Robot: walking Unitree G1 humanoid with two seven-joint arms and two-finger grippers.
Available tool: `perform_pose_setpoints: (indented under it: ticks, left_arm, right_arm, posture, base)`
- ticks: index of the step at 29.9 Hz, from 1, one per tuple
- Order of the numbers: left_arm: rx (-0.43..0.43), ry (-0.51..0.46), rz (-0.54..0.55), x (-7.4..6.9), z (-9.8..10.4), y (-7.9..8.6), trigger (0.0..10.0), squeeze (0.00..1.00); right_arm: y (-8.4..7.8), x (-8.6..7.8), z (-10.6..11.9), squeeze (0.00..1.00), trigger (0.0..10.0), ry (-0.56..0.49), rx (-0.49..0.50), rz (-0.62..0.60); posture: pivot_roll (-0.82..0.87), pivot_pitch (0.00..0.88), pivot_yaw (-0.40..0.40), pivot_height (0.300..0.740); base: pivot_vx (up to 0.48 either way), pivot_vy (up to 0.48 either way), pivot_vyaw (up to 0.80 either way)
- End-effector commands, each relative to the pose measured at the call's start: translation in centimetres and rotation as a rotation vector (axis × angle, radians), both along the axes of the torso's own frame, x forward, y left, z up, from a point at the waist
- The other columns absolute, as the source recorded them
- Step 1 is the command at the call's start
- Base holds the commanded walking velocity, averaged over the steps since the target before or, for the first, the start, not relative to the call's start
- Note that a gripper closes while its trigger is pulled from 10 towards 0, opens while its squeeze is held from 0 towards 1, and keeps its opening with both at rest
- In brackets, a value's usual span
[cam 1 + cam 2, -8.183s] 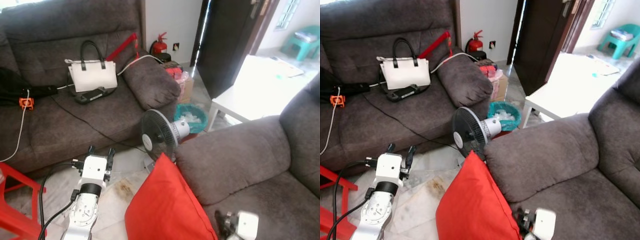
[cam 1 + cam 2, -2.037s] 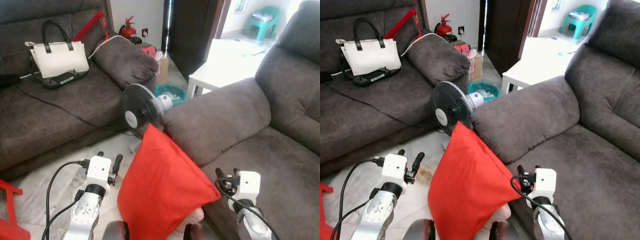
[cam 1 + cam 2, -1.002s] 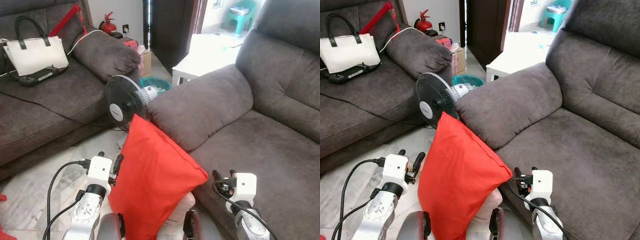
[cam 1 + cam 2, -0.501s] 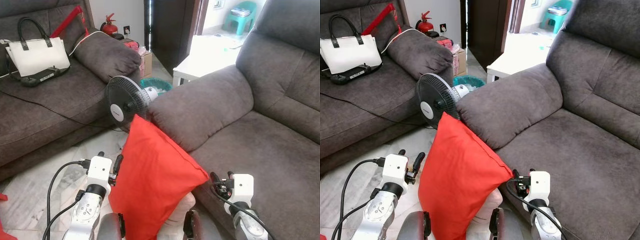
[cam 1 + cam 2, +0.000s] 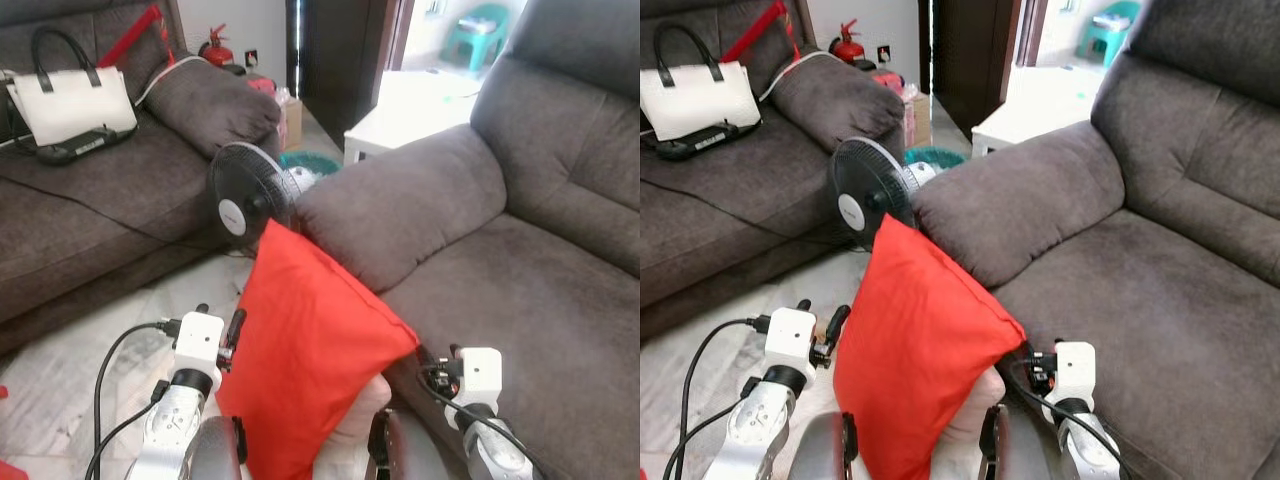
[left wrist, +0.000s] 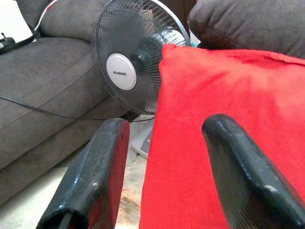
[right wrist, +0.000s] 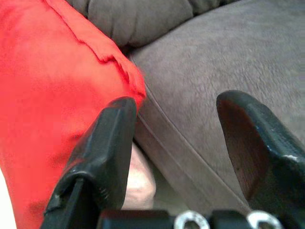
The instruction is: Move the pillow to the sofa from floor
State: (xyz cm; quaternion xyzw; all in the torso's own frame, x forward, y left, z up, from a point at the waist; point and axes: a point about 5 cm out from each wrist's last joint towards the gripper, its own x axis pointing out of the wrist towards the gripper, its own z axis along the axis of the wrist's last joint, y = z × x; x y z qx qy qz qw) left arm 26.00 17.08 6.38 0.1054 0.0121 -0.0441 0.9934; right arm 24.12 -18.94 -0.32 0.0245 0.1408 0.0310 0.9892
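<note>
Red pillow (image 5: 315, 350) stands on edge on the floor (image 5: 90, 330), leaning against the near sofa (image 5: 500, 270) beside its armrest, a fan (image 5: 245, 200) just behind. Left gripper (image 6: 164, 157) and right gripper (image 7: 178, 138) flank it, jaws open, holding nothing.

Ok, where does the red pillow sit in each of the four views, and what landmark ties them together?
Left eye view: red pillow low centre, between both grippers.
Right eye view: low centre-left, standing on one corner.
Left wrist view: beyond the open left gripper, beside the black fan.
Right wrist view: along one side, next to the open right gripper.
Shared landmark: the grey sofa armrest directly behind the pillow.
</note>
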Motion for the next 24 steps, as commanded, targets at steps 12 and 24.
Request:
perform_pose_setpoints:
  ticks: [12,24]
  left_arm:
    - [-0.010,-0.008,0.002,0.19,0.06,-0.08,10.0,0.00]
    - [-0.009,-0.010,0.002,0.27,0.07,-0.06,10.0,0.00]
  right_arm:
    - [-0.18,0.15,0.23,0.00,10.0,-0.020,-0.014,0.004]
    - [-0.16,0.17,0.66,0.00,10.0,-0.049,-0.001,0.003]
  posture:
    - [0.12,0.008,-0.062,0.526]
    - [0.12,0.007,-0.061,0.526]
  base:
    - [0.000,0.000,0.00]
    - [0.000,0.000,0.51]
